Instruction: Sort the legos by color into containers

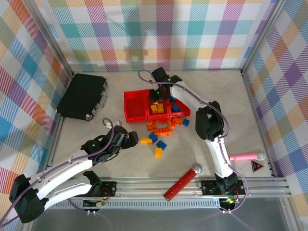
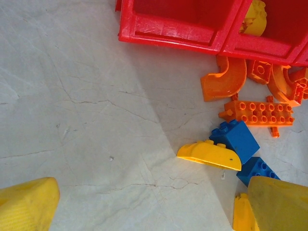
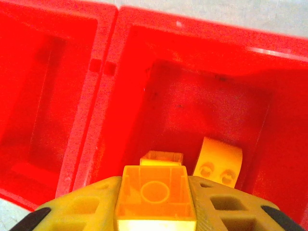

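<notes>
Right gripper (image 3: 155, 214): releasing a yellow brick (image 3: 154, 190), underside facing the wrist camera, over the middle bin of the containers (image 3: 96, 91). Left gripper (image 2: 144, 214): spread wide, nothing between the fingers, low over the table (image 2: 72, 96) beside the loose pile.

Containers: three red bins in a row, mid-table. Left bin looks bare; middle holds yellow; right appears to hold blue.

Legos (image 1: 161, 130): the unsorted ones lie on the table just in front of the bins, orange nearest the wall, blue and yellow nearer the arms.

Handling (judgement): light, rigid, glossy plastic, likely to skid or pop out of a skewed pinch. Take each across two flat parallel sides; an orange arch (image 2: 224, 79) across its flat faces, not the curve.

Views: right wrist view looks down to the middle bin's floor, where a curved yellow piece (image 3: 219, 166) lies; from overhead that shows in front of the gripper. Left wrist view resolves a yellow wedge (image 2: 209, 155) touching a blue brick (image 2: 236, 137); overhead these read as specks.
</notes>
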`<state>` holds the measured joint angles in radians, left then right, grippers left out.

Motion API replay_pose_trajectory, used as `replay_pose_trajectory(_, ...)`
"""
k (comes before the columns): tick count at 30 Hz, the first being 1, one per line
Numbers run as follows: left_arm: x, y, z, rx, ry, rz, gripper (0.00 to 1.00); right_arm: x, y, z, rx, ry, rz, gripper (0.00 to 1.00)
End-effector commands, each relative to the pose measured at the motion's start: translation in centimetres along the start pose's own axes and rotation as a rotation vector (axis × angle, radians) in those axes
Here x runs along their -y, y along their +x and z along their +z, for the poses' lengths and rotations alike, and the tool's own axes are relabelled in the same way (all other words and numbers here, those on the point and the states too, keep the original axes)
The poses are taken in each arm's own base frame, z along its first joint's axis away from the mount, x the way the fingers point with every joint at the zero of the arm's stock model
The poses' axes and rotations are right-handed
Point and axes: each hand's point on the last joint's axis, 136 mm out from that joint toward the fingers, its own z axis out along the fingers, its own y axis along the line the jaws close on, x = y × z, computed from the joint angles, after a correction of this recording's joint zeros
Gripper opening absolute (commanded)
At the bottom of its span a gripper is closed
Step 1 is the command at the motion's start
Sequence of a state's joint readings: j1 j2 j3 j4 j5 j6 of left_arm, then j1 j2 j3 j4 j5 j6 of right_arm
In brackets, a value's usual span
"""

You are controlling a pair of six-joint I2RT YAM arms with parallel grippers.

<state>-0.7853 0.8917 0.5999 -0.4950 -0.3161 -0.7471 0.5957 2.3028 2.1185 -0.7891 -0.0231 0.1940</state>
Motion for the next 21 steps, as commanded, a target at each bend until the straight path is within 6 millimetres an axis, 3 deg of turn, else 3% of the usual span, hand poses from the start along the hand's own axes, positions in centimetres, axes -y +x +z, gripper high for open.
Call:
replay_pose_trajectory(1,-0.9,0.9,-0.1,-0.014,-0.017,-0.008,1.0,-0.6,-1.2,-0.1,0.03,-0.004,-0.037,0.38)
replay_pose_trajectory(13,-1.6,1.6,-0.5,-0.024,-0.013,-0.042,1.0,-0.8,-1.6,-0.5,0.03,-0.003,-0.052,0.46)
replay_pose_trajectory(21,-1.1,1.3,-0.4,-0.021,-0.003,-0.039,1.0,-1.4,-2.4,-5.3,0.084,0.026,-0.074,0.46)
